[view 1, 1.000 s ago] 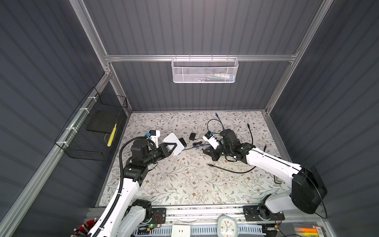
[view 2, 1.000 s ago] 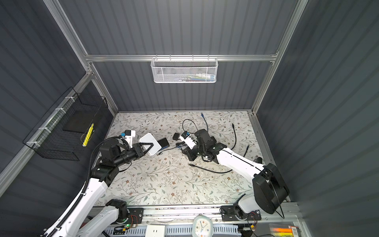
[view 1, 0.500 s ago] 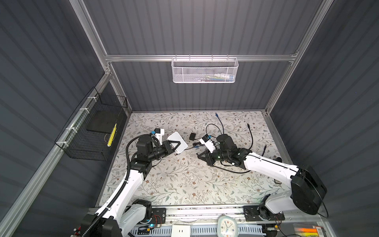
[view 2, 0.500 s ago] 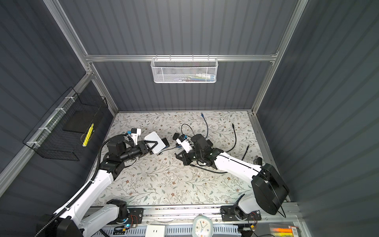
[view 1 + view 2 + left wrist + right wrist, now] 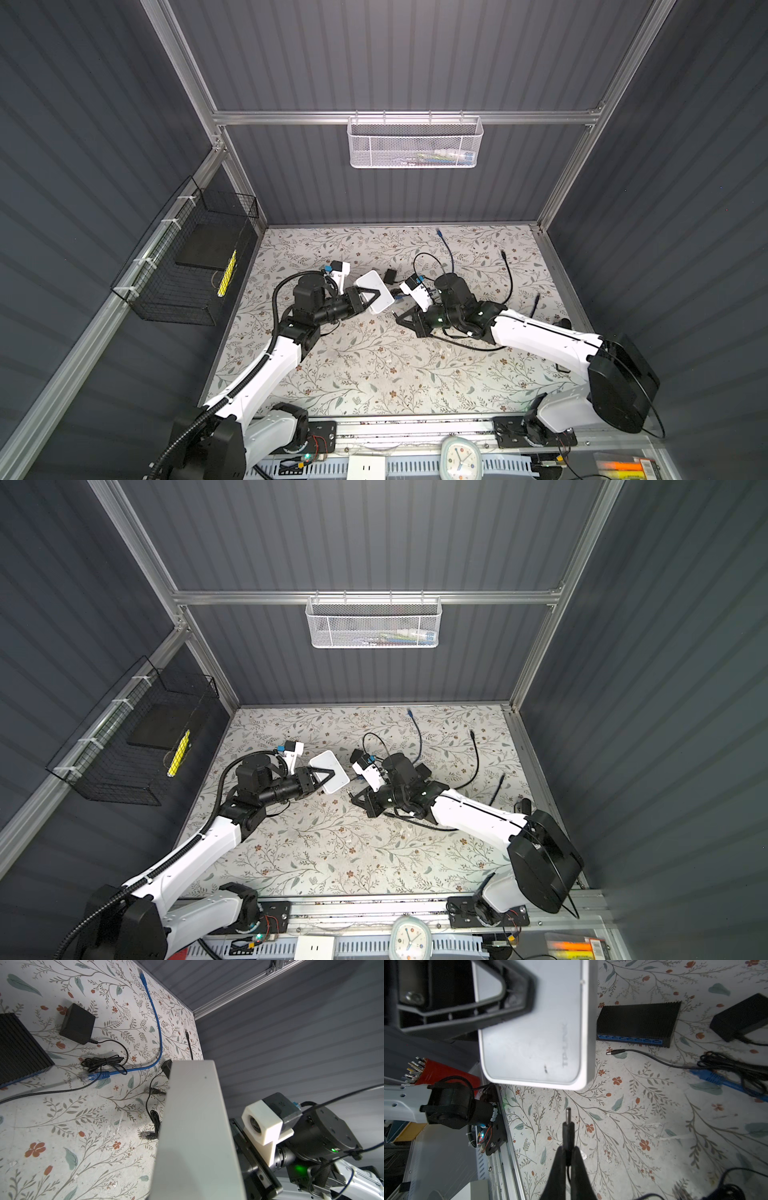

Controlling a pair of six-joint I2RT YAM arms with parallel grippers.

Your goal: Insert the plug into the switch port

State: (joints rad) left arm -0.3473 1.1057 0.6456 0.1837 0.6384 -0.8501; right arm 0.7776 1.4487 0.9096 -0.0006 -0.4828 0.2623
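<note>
**Change and layout.** Over the last second the left gripper (image 5: pixel 371 297) has carried the white switch (image 5: pixel 383 302) toward the middle of the floral mat (image 5: pixel 374 374). The right gripper (image 5: pixel 567 1153) has drawn back toward the front rail (image 5: pixel 415 424) and closer to the white switch.

Nearest the viewer, a clock (image 5: pixel 459 457) lies on the ledge before the rail, well short of the white switch. Both arms rise from the rail and converge on the white switch.

The left gripper is clamped across the flat faces of the white switch and holds it lifted off the mat. Its logo face shows in the right wrist view, and its ports show in no view.

On the near side of the white switch, the right gripper's fingers (image 5: pixel 556 1172) are closed on the black barrel plug (image 5: pixel 568 1126). The plug's metal tip projects past the fingertips and points at the rim of the white switch, near it but apart. Its lead runs back between the fingers.

Just beyond the white switch a black switch (image 5: pixel 639 1018) lies flat on the mat with its blue port row exposed. A second plug (image 5: pixel 615 1051) lies loose before that row.

Farther from the white switch sit a black adapter (image 5: pixel 78 1022) and a blue cable (image 5: pixel 105 1074) that trails toward the far wall. A white mesh basket (image 5: pixel 415 141) hangs on that wall, well beyond the white switch. A black wire basket (image 5: pixel 187 266) hangs on the side wall, on the left arm's side of the white switch.
</note>
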